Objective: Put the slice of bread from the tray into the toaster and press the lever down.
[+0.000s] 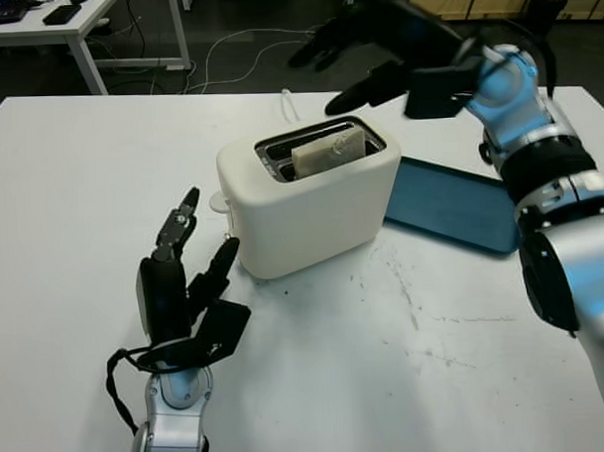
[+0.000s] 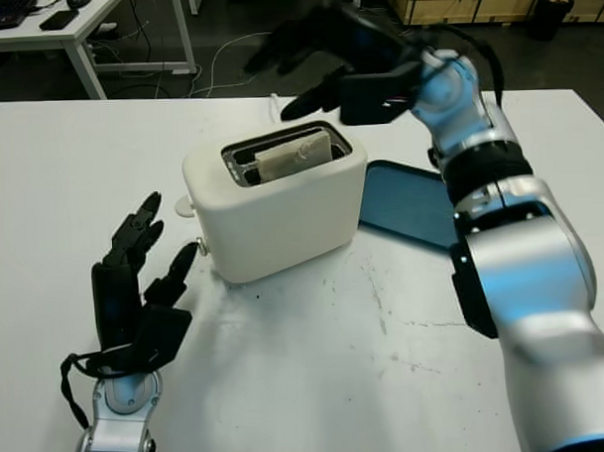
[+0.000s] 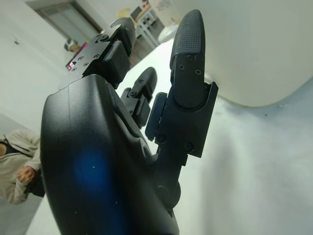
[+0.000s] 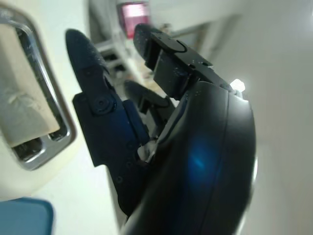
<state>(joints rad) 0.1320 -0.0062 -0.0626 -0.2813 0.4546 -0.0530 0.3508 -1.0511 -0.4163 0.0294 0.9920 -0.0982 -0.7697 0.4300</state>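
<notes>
A cream toaster [image 1: 306, 201] stands mid-table with a slice of bread [image 1: 327, 151] sticking up out of its slot; the bread [image 4: 22, 110] also shows in the right wrist view. Its lever [image 1: 218, 201] juts from the left end. My right hand [image 1: 361, 55] hovers open above and behind the toaster's top, holding nothing. My left hand [image 1: 190, 279] is open just left of the toaster's near-left corner, close to the lever, fingers pointing up. The blue tray [image 1: 450, 206] lies bare to the right of the toaster.
The white table [image 1: 386, 362] stretches wide in front and to the left. A white cable [image 1: 290, 102] lies behind the toaster. Another desk [image 1: 67, 26] stands beyond the far left edge. A person in a light jacket [image 3: 17, 164] sits in the background.
</notes>
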